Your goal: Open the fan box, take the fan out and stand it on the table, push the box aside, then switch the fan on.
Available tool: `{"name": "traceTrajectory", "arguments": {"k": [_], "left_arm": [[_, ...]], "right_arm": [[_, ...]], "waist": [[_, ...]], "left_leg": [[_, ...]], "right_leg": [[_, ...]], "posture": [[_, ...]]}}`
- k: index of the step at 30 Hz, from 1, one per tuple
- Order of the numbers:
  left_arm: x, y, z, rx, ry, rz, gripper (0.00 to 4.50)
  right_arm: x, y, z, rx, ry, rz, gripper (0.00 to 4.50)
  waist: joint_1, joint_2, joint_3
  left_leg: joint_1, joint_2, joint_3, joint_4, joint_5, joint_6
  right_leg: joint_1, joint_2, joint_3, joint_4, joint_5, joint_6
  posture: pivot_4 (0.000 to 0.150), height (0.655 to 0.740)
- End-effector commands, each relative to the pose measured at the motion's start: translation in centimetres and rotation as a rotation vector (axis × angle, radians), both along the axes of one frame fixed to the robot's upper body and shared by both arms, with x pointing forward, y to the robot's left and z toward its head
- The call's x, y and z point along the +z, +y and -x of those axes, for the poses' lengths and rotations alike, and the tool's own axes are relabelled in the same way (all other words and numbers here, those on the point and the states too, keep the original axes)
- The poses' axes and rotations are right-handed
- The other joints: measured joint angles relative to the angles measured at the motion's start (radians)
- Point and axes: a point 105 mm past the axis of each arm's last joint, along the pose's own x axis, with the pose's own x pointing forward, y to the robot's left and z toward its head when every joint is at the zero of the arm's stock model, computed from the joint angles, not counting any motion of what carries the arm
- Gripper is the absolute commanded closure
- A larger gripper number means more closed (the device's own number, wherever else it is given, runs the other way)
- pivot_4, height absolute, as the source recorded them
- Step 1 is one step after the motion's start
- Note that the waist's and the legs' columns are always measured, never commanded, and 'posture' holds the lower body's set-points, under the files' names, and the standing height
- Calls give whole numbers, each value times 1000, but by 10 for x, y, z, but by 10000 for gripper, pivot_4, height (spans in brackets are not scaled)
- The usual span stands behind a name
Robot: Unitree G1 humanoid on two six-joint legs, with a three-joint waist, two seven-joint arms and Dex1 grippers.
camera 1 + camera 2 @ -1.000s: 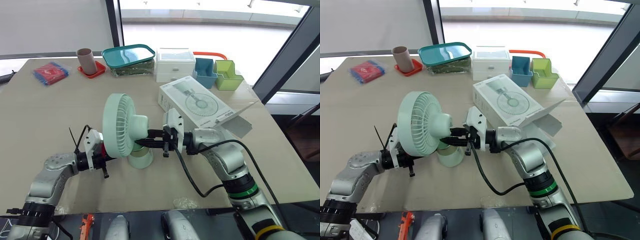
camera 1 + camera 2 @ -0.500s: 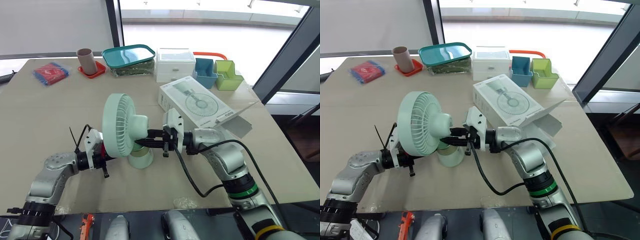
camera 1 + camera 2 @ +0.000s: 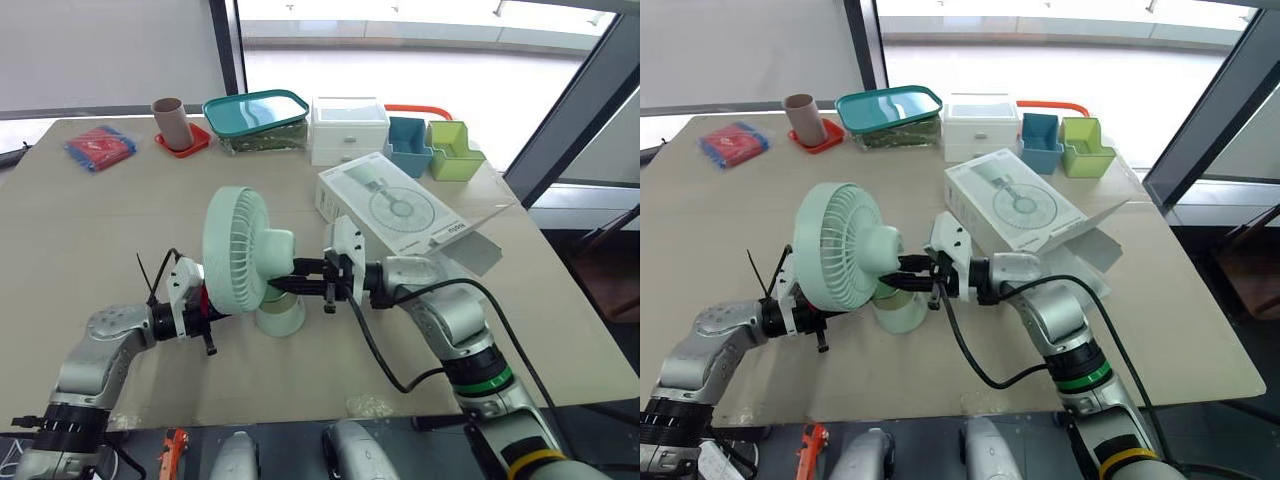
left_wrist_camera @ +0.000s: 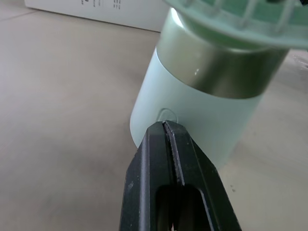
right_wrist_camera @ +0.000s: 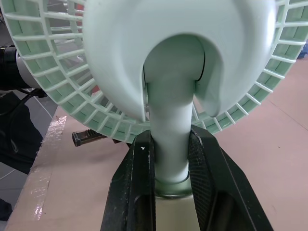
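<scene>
Item: pale mint-green plastic desk fan (image 3: 237, 255), with a round slatted grille head, a smooth domed motor housing behind it and a short straight stem. The stem goes down to a cylindrical base (image 4: 202, 120), pale green with a dull silvery band round its top. A small oval button (image 4: 167, 114) sits low on the base wall.

Position: it stands upright on the beige table (image 3: 80, 220), in the near middle, between my two arms. The long axis runs vertically through base and stem. The grille faces my left and the motor housing my right.

My right gripper (image 5: 171, 139): clamped on the stem just below the housing, one black finger on each side.

My left gripper (image 4: 165, 126): fingers pressed together with no gap. Their joined tip is at the base wall, right under the oval button. I cannot tell whether it touches.

Item: white cardboard fan carton (image 3: 395, 210) printed with a line drawing of the fan. It lies flat beyond the fan and to its right, apart from it. The long axis runs diagonally from far left to near right, and the flap at the near-right end hangs open.

Far edge of the table, from my left:
- red and blue packet (image 3: 100, 145)
- brown cup (image 3: 170, 118) on a red coaster (image 3: 186, 144)
- teal-lidded clear container (image 3: 257, 110)
- white two-drawer unit (image 3: 350, 130)
- blue bin (image 3: 408, 143)
- green bin (image 3: 455, 148)
</scene>
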Motion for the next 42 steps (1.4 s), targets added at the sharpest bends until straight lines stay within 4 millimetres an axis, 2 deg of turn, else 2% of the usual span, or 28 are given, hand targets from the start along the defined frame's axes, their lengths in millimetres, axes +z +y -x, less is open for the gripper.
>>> {"name": "traceTrajectory", "arguments": {"k": [1, 3, 4, 11, 19, 22, 27, 34, 39, 42], "left_arm": [[30, 15, 3, 46, -97, -5, 45000], [34, 16, 5, 49, -106, -5, 45000], [36, 16, 4, 51, -110, -4, 45000], [45, 24, 2, 53, -104, -14, 45000], [61, 43, -16, 98, -65, 24, 45000], [66, 49, -22, 101, -56, 12, 45000], [74, 54, -30, 112, -47, -5, 45000], [72, 46, -29, 80, -61, 12, 45000], [71, 38, -20, 56, -87, 22, 45000], [69, 33, -12, 47, -98, 47, 37728]], "right_arm": [[4, -2, -4, -4, -20, -12, 10259], [4, -2, -4, -4, -24, -10, 5308], [4, -1, -4, -1, -26, -9, 375], [13, -11, -2, -16, -69, -16, 375], [17, -16, 14, -43, -122, -36, 375], [19, -11, 14, -60, -136, -48, 375], [23, -20, 17, -118, -161, -72, 375], [23, -49, 12, -219, -167, -32, 375], [29, -66, 15, -237, -166, -12, 375], [39, -81, 6, -300, -163, -39, 0]], "waist": [[1, 0, 0], [1, 0, 0], [1, 0, 0], [1, 0, 0], [1, 0, 0], [1, 0, 0], [1, 0, 0], [1, 0, 0], [1, 0, 0], [2, 0, 0]], "left_leg": [[0, 0, 0, 0, 0, 0], [0, 0, 0, 0, 0, 0], [0, 0, 0, 0, 0, 0], [0, 0, 0, 0, 0, 0], [0, 0, 0, 0, 0, 0], [0, 0, 0, 0, 0, 0], [0, 0, 0, -1, 0, 0], [-1, -1, 0, -1, 0, 0], [-1, -1, 0, -1, 0, 0], [0, 0, 0, -1, 0, 0]], "right_leg": [[0, 0, 0, 0, 0, 0], [0, 0, 0, 0, 0, 0], [0, 0, 0, 0, 0, 0], [0, 0, 0, 0, 0, 0], [0, 0, 0, 0, -1, 1], [0, 0, 0, 0, -1, 1], [0, 0, 0, 0, -1, 1], [0, 0, 0, 0, -1, 1], [0, -1, 0, 0, -1, 1], [-1, 0, 0, 0, -2, 1]], "posture": [[1500, 7400], [1500, 7400], [1500, 7400], [1500, 7400], [1500, 7400], [1500, 7400], [1500, 7400], [1500, 7400], [1500, 7400], [1500, 7400]]}}
